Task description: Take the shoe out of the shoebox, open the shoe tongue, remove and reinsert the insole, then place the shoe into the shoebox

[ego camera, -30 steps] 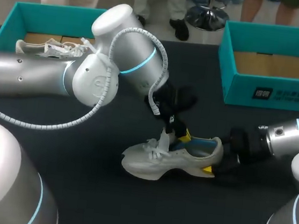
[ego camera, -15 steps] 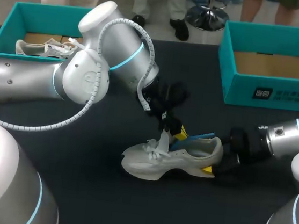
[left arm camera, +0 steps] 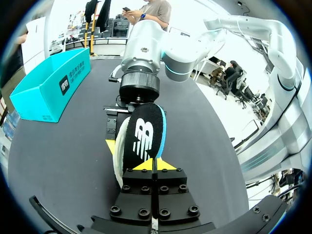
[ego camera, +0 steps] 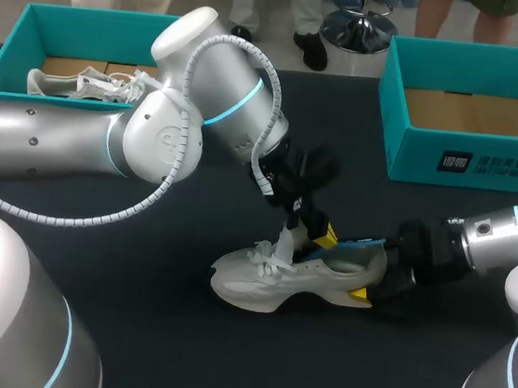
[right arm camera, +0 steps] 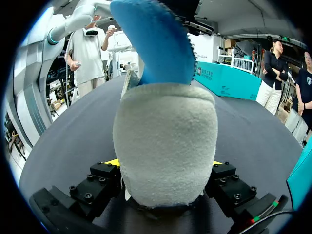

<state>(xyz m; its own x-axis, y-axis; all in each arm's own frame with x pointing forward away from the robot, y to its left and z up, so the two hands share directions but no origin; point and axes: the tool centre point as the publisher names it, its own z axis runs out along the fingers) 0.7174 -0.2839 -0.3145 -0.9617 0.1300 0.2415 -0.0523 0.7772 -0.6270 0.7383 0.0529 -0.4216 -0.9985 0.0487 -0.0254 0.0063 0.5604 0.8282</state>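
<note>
Head view: shoe point(ego camera: 277, 280) lay on the table point(ego camera: 175, 353), heel clamped from both sides by the right gripper point(ego camera: 375, 280). Left gripper point(ego camera: 318, 236) pinched the insole point(ego camera: 356, 245) by its middle. It slanted along the shoe's length, rear end over the heel opening.

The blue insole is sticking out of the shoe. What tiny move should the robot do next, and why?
Probably lower the left claw a little toward the shoe and let go, to seat the insole. It pinches the insole, whose back end sticks up above the heel opening, and the right claw clamps the heel, so the shoe should stay put.
</note>
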